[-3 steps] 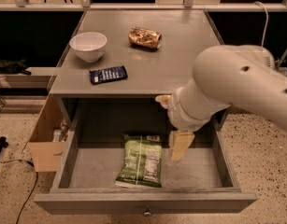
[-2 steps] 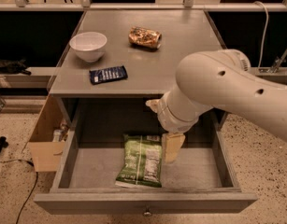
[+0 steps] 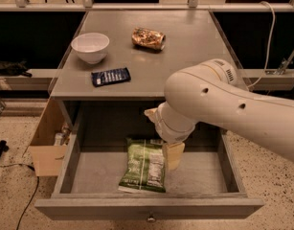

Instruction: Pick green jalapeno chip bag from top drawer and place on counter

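Standing pulled out toward the camera, the top drawer (image 3: 199, 178) shows its grey floor, with a small round knob (image 3: 150, 219) at the middle of its front panel.

The green jalapeno chip bag (image 3: 144, 166) lies flat on the drawer floor, a little left of centre. Its lower end is close to the front edge and its long side runs front to back. White lettering and a pale panel face up.

The gripper (image 3: 173, 156) hangs inside the drawer at the bag's right edge. It is just beside the bag or touching it; contact cannot be confirmed. The gripper is wide open and holding nothing.

The white arm (image 3: 232, 109) enters from the right edge of the view. It crosses above the drawer's right half and the front right corner of the counter (image 3: 194, 42).

The counter carries three items, all well apart from one another:
- A white bowl (image 3: 90, 47), upright, near the left edge.
- A brown-gold can on its side, toward the back, near the middle.
- A flat dark blue packet (image 3: 111, 76), near the front edge, left of centre.

An open cardboard box (image 3: 47, 150) stands on the speckled floor against the cabinet's left side.
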`<state>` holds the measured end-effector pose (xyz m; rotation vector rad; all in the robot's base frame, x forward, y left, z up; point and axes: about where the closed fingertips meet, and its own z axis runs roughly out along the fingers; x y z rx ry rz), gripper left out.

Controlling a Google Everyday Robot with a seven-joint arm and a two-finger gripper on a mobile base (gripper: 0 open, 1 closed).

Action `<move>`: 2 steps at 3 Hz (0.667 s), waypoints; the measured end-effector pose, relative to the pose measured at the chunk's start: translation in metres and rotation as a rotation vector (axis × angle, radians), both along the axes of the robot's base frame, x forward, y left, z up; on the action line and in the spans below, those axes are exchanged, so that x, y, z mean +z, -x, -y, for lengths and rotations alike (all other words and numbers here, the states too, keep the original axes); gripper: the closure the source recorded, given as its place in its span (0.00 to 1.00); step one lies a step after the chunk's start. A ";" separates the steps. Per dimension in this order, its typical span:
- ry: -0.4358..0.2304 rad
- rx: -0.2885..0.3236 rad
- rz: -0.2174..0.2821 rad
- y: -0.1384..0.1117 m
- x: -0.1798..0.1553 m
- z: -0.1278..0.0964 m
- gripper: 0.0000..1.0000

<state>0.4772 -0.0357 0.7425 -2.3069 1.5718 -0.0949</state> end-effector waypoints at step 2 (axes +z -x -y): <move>-0.004 0.194 0.140 0.007 0.005 -0.023 0.00</move>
